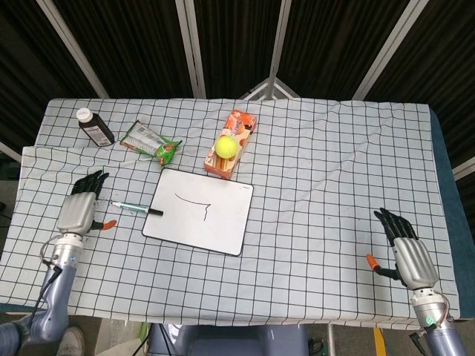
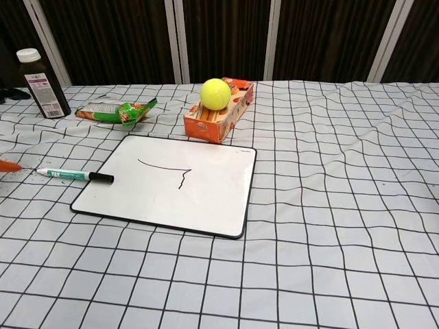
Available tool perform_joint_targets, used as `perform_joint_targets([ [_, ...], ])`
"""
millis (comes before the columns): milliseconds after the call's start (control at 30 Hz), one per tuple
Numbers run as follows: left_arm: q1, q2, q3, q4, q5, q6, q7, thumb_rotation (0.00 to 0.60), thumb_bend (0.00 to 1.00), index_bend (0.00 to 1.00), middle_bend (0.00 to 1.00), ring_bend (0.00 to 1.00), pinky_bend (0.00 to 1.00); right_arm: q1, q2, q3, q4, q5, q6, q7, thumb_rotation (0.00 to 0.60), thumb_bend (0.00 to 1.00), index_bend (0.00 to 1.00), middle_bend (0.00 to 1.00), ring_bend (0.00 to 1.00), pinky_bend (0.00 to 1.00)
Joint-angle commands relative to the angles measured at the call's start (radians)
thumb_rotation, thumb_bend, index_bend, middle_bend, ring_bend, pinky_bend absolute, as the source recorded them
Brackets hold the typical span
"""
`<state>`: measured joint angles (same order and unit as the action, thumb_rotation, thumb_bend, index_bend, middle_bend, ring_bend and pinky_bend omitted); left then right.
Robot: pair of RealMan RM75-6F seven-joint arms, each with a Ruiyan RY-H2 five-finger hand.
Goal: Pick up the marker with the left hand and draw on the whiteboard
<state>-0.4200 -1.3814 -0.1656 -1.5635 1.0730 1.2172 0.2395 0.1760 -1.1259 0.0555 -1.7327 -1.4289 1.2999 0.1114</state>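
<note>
So the marker (image 1: 136, 208) is just lying on the checkered tablecloth (image 1: 326, 163), its black cap touching the whiteboard's (image 1: 199, 211) left edge, center-left of the frame. Left hand (image 1: 78, 210) sits beside it, fingers spread, holding nothing. Right hand (image 1: 407, 252), lower right, is also splayed and empty.

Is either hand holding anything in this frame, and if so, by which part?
Nothing is held. The marker lies on the table beside the whiteboard, apart from the left hand; the right hand is empty too.
</note>
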Motion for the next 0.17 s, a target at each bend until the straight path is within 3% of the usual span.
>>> perform_joint_targets([
  [33, 0.122, 0.135, 0.083, -0.142, 0.095, 0.138, -0.020, 0.600, 0.14, 0.00, 0.00, 0.00, 0.00, 0.000, -0.002, -0.001, 0.001, -0.005, 0.003, -0.009, 0.600, 0.33, 0.00, 0.00, 0.00, 0.00],
  [167, 0.205, 0.211, 0.147, -0.195, 0.170, 0.243, -0.019, 0.600, 0.13, 0.00, 0.00, 0.00, 0.00, -0.001, -0.006, -0.001, 0.002, -0.005, 0.008, -0.020, 0.600, 0.33, 0.00, 0.00, 0.00, 0.00],
])
